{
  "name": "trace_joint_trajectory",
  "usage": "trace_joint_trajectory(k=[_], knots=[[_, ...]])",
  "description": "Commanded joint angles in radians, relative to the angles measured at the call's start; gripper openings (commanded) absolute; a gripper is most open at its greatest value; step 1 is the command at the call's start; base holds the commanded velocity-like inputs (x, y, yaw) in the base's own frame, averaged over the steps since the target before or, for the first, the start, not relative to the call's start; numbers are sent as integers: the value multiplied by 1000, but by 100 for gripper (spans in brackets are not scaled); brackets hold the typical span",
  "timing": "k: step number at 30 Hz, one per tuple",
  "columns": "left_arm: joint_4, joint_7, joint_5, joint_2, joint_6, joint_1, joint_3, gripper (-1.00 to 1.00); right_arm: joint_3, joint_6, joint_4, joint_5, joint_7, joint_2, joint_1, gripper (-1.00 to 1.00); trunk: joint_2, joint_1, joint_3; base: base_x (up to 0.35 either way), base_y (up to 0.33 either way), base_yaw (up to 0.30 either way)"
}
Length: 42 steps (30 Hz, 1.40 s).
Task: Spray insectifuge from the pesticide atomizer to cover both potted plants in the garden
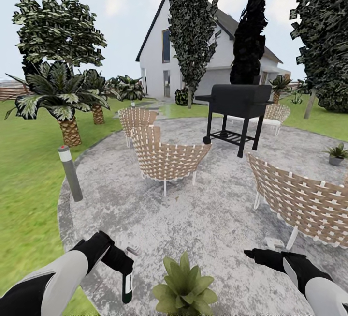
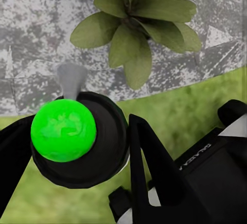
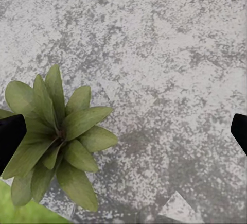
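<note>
Firmly clamped in the left gripper [image 1: 126,277], the pesticide atomizer [image 1: 127,284] is held upright beside a potted plant [image 1: 184,289] at the patio [image 1: 217,209] edge. Its dark head [image 2: 80,139] bears a green dot. The right gripper [image 1: 252,254] is spread wide, empty. Partial lettering on the wrist cannot be read.

Four woven brown-and-white lattice chairs [image 1: 166,158] are placed around a black wheeled barbecue grill [image 1: 239,108], a short grey bollard lamp [image 1: 70,173] is set nearby, and a white gabled house [image 1: 159,59] is seen behind.
</note>
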Motion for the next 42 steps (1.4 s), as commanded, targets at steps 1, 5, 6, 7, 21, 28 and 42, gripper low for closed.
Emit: trace_joint_trajectory(k=[1, 5, 6, 7, 21, 28, 42], knots=[[-1, -4, -6, -1, 8, 0, 9, -100, -9, 6, -2, 9, 7, 1, -1, 100, -1, 0, -3, 0, 0, 0], [9, -4, -6, -4, 8, -1, 9, -100, -9, 6, -1, 9, 6, 1, -1, 100, -1, 0, -9, 0, 0, 0], [10, -4, -6, -6, 8, -1, 9, -100, -9, 5, -1, 9, 6, 1, -1, 100, -1, 0, -11, 0, 0, 0], [12, -4, -6, -9, 8, -1, 9, -100, -9, 5, -1, 9, 6, 1, -1, 100, -1, 0, -13, 0, 0, 0], [16, -4, -6, -17, 8, -1, 9, -100, -9, 5, -1, 9, 6, 1, -1, 100, -1, 0, -35, 0, 0, 0], [36, -3, -7, -17, 7, -1, 8, -100, -9, 5, -1, 9, 6, 1, -1, 100, -1, 0, -47, 0, 0, 0], [34, -4, -133, -33, 100, -2, -35, -100, -9, 5, -1, 9, 6, 1, -1, 100, -1, 0, -69, 0, 0, -2]])
